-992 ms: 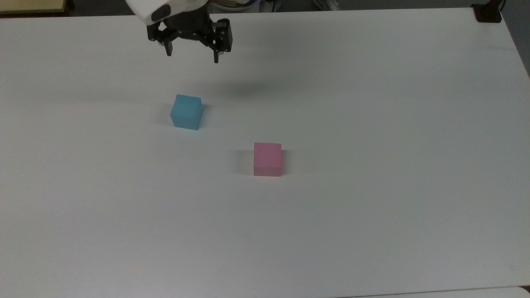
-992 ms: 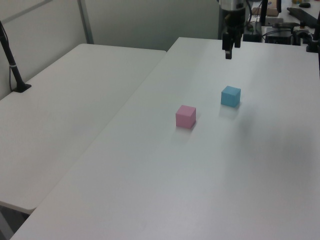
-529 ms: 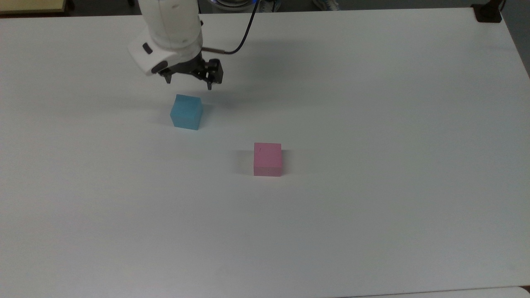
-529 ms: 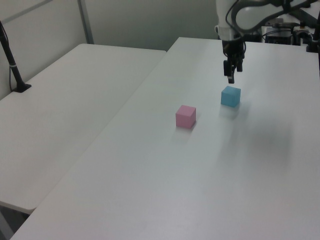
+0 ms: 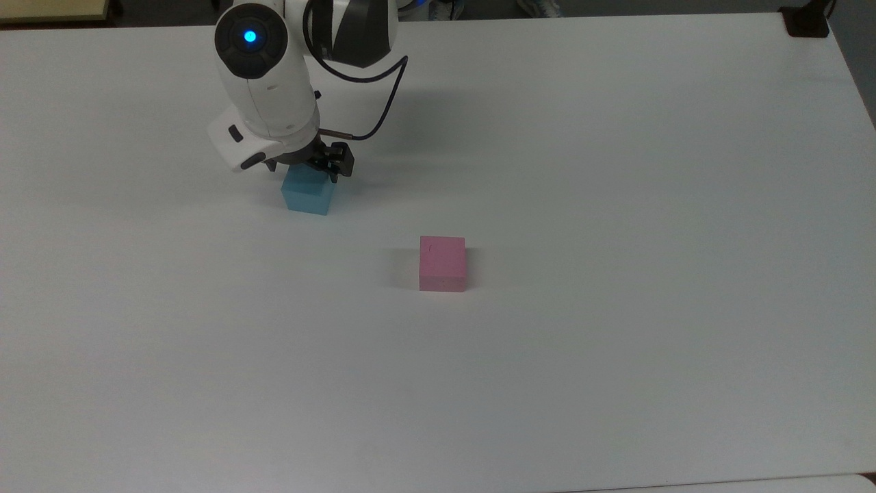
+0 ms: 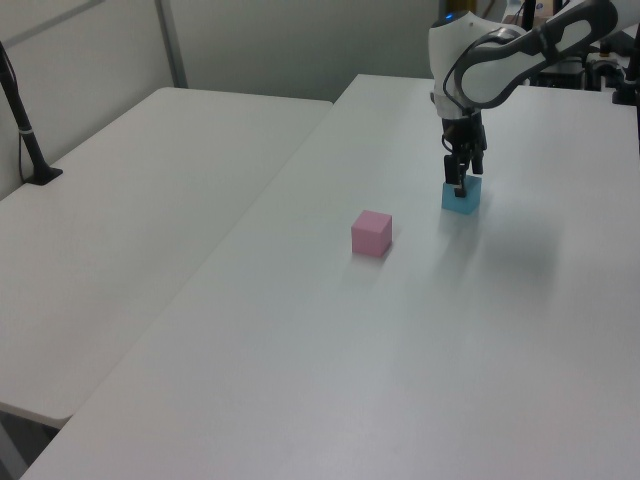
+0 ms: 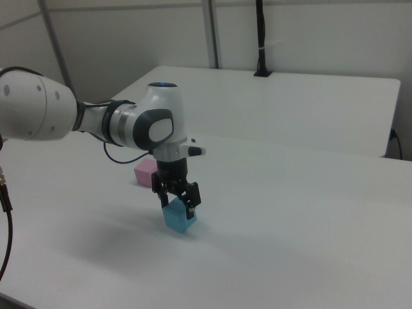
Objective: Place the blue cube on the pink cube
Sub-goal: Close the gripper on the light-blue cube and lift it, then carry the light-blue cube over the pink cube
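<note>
Blue cube (image 5: pixel 307 193) sits flat on the white table (image 5: pixel 616 205), toward the top view's left and far side; pink cube (image 5: pixel 442 263) stands well apart from it, nearer the table's middle, with a tiny dark mark on its top face. Gripper (image 7: pixel 175 203) is down over the blue cube, fingers spread to either side of its upper part — in the right view one finger (image 7: pixel 191 201) hangs beside the near face with a sliver of gap showing, so the jaws read as wide and not yet clamped on anything. Cube looks matte, plain-faced, sharp-edged; probably light and rigid enough, likely foam or painted wood — can't say which. A matte surface should give decent friction, little slip risk. Best hold: two opposite flat side faces, pads centred and square to them, low enough to avoid tipping. It appears slightly rotated against the pink one, so expect a small twist before stacking.
</note>
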`<action>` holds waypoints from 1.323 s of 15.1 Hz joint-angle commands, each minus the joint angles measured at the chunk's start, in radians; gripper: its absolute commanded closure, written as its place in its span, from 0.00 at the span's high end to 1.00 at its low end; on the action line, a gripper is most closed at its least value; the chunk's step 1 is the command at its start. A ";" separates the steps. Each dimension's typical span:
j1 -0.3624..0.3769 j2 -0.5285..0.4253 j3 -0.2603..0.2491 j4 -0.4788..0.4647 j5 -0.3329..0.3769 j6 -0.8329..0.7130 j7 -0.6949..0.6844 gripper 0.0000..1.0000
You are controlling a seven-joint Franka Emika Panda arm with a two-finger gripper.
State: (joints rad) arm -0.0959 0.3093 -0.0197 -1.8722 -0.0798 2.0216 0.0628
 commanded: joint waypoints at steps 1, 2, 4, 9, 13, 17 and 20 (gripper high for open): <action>0.008 0.017 0.006 -0.010 -0.008 0.057 0.057 1.00; 0.010 0.025 0.006 -0.008 -0.008 0.071 0.071 0.94; 0.010 0.030 0.007 -0.008 -0.008 0.085 0.072 0.61; 0.011 0.027 0.011 0.147 -0.003 0.011 0.063 0.40; 0.067 0.039 0.012 0.290 0.012 -0.040 0.065 0.40; 0.174 0.088 0.024 0.330 0.005 -0.027 0.026 0.40; 0.229 0.154 0.024 0.376 0.008 -0.020 0.015 0.40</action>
State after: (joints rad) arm 0.0815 0.3787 0.0142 -1.5741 -0.0753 2.0103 0.1047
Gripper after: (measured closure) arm 0.410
